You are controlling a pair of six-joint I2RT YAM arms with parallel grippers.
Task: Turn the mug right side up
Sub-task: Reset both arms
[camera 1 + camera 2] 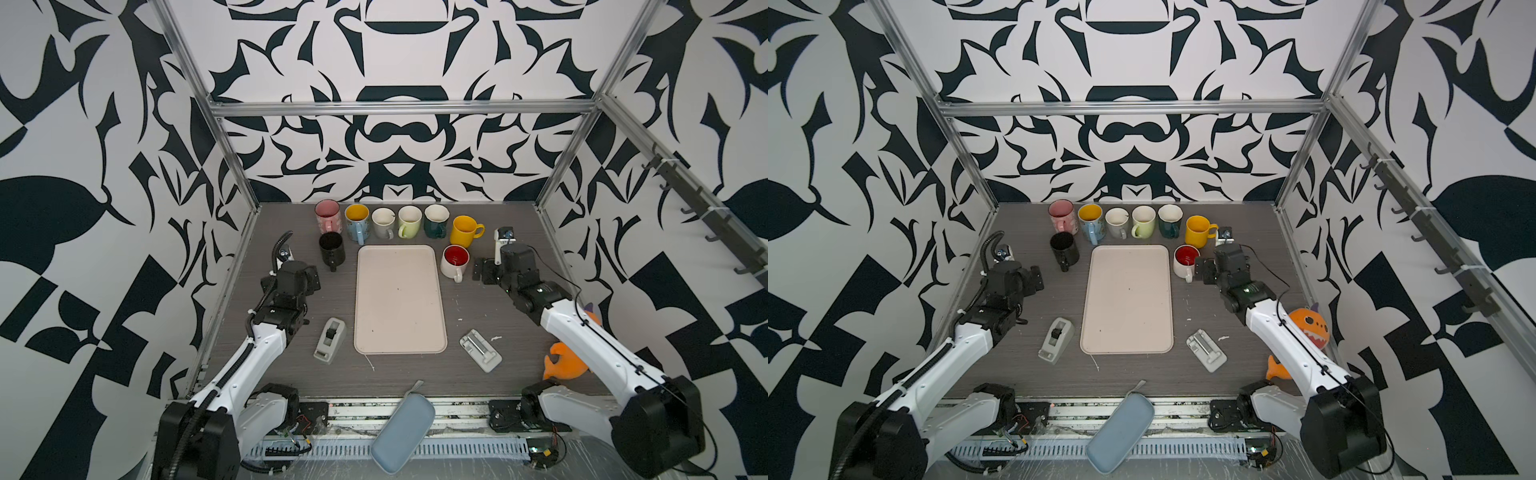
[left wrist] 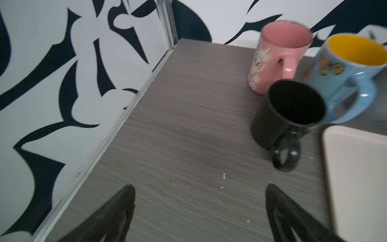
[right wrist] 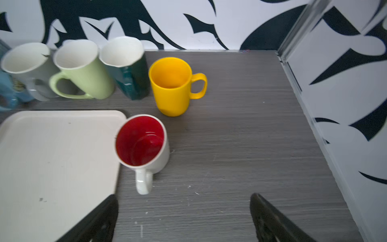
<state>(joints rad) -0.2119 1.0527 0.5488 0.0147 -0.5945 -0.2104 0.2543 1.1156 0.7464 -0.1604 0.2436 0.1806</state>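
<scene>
**Upright mug, open fingers close by: a careless retreat could be knocking it over**

The white mug (image 3: 142, 146) is standing mouth up on the table, just beside the far right corner of the tray (image 1: 399, 299), and to my eye the turning is looking finished. The danger is lying in the retreat. The right gripper (image 3: 184, 197) is hovering near the mug on the side away from the tray, fingers spread wide and holding nothing. The mug's handle is pointing toward the tray's near end, close to one finger. A sideways sweep or a dip while backing off could be catching that handle, then spinning the mug or tipping it against the tray's rim.

The mug is showing a glossy red inside, a plain white outside and a thick loop handle. It is looking hard and slick, so I'd expect a nudge to slide it easily. Beyond the same corner a yellow mug (image 3: 171, 88) is standing close enough to be struck by a shove. Off the tray's far left corner, the left gripper (image 2: 200, 187) is hanging equally wide and empty, short of a black mug (image 2: 291, 113).
</scene>
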